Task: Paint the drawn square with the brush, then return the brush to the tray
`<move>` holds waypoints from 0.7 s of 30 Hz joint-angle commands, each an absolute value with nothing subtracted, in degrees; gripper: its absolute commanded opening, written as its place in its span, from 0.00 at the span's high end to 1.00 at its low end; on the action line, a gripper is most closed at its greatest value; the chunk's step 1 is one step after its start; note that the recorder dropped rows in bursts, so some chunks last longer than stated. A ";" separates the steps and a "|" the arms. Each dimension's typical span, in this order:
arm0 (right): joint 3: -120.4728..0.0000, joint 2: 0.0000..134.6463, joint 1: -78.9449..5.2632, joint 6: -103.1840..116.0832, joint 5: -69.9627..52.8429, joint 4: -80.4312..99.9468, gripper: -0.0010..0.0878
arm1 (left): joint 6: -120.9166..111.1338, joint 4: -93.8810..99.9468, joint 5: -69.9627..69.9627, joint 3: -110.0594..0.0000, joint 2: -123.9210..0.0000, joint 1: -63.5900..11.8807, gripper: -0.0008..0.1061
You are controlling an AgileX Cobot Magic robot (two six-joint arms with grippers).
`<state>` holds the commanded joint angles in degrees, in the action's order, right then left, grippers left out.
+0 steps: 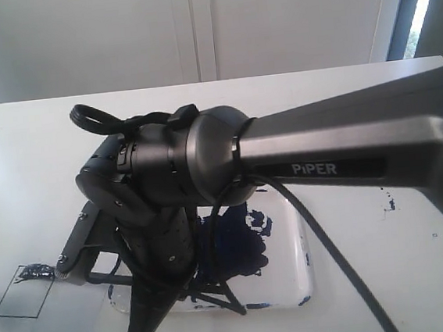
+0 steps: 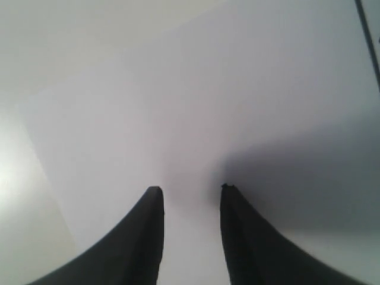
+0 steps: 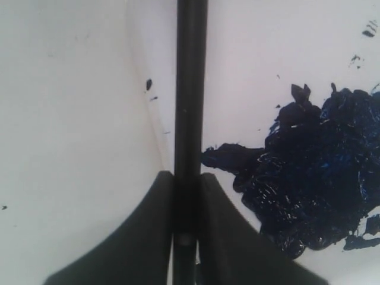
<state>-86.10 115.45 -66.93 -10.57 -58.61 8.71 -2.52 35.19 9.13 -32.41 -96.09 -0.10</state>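
Fingers of the right gripper are clamping the black handle of the brush, which is hanging over the tray beside its dark blue paint blotch. The left gripper is hovering over white paper, jaws standing apart, holding nothing. Left of the tray in the exterior view, the drawn square has the brush's bristles at its top edge.

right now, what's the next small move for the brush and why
Probably stroke the brush over the drawn square, at left in the exterior view. The right gripper is shut on its handle over the tray beside the paint blotch, and the square looks bare except the brush's dark bristles at its top edge. Bristles are already there, so painting may come next.
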 joint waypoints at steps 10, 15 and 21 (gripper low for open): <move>-86.10 115.45 -66.93 -15.06 -60.11 3.25 0.99 | -2.52 38.00 5.76 -32.41 -96.09 -0.10 0.62; -86.10 115.45 -66.93 -16.31 -61.78 1.94 0.99 | -2.63 38.00 5.62 -32.41 -96.09 -0.10 0.62; -86.10 115.45 -66.93 -18.07 -62.05 -0.35 0.99 | -2.77 38.00 5.62 -32.41 -96.09 -0.10 0.62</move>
<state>-86.10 115.45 -66.93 -18.07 -62.05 -0.35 -2.77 38.00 5.62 -32.41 -96.09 -0.10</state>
